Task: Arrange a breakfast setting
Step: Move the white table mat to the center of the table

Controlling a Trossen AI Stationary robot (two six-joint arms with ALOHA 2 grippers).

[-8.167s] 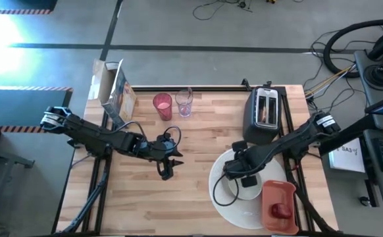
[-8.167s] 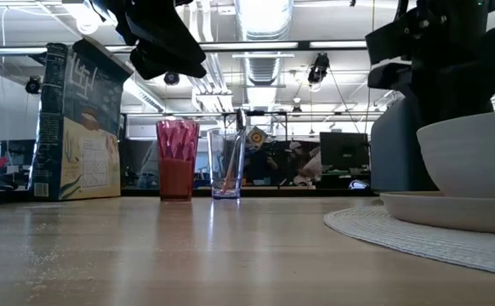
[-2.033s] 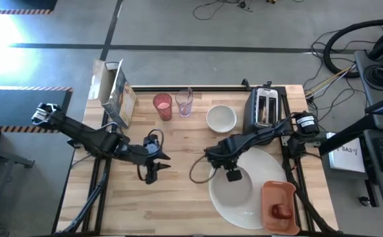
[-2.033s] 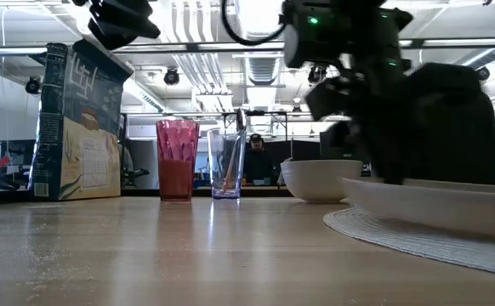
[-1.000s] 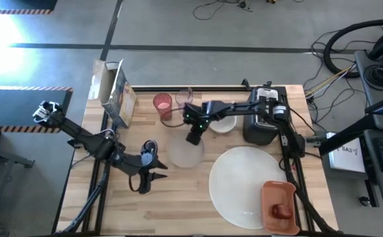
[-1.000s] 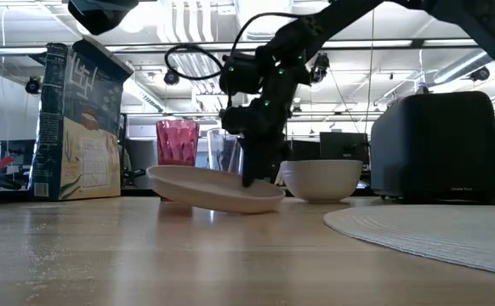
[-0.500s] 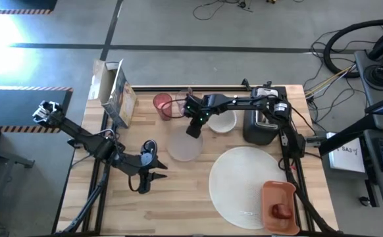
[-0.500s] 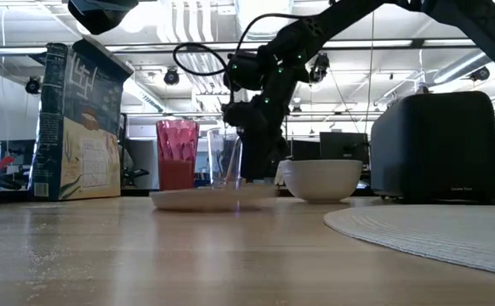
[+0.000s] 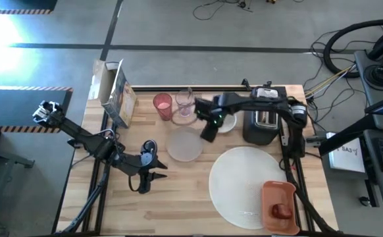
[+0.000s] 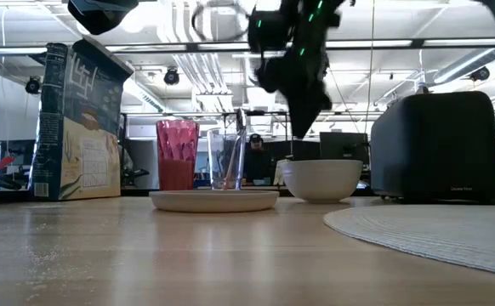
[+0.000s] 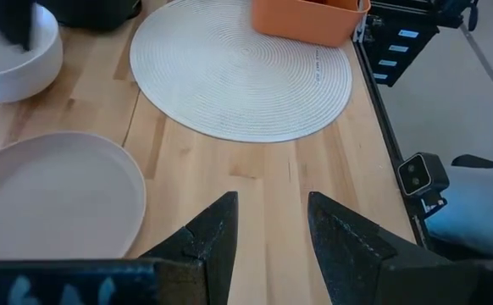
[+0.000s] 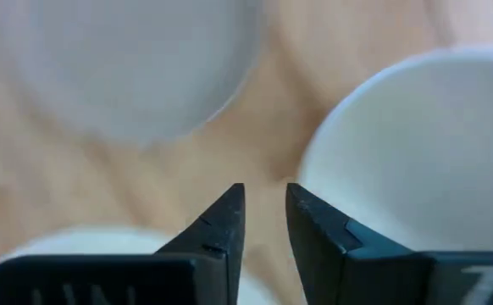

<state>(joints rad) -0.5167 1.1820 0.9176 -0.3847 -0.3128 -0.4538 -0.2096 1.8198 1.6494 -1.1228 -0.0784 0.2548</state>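
Observation:
The small pale plate point(image 9: 185, 145) lies flat on the wood, in front of the pink tumbler point(image 9: 162, 105) and the clear glass point(image 9: 183, 105), which holds a spoon. Right of it stands the small white bowl point(image 10: 321, 178). My right gripper point(image 9: 206, 137) hangs above the gap between plate and bowl, pointing steeply down. Its fingers point(image 12: 221, 220) stand a little apart with nothing between them. My left gripper point(image 11: 272, 212) waits open above the table's left half, near the plate's point(image 11: 52, 203) near-left side. The large white round woven mat lies at the near right.
A black toaster point(image 9: 262, 115) stands at the far right, beside the bowl. An orange-red tray point(image 9: 278, 201) with a dark-red fruit point(image 9: 281, 210) sits on the large mat's near-right edge. A cereal box point(image 9: 116, 95) stands at the far left. Bare wood lies between my left gripper and the large mat.
My right gripper has lowered the tilted small plate flat onto the table, let go of it, then risen and moved toward the bowl on the right. The plate now rests level in front of the tumbler and the glass.

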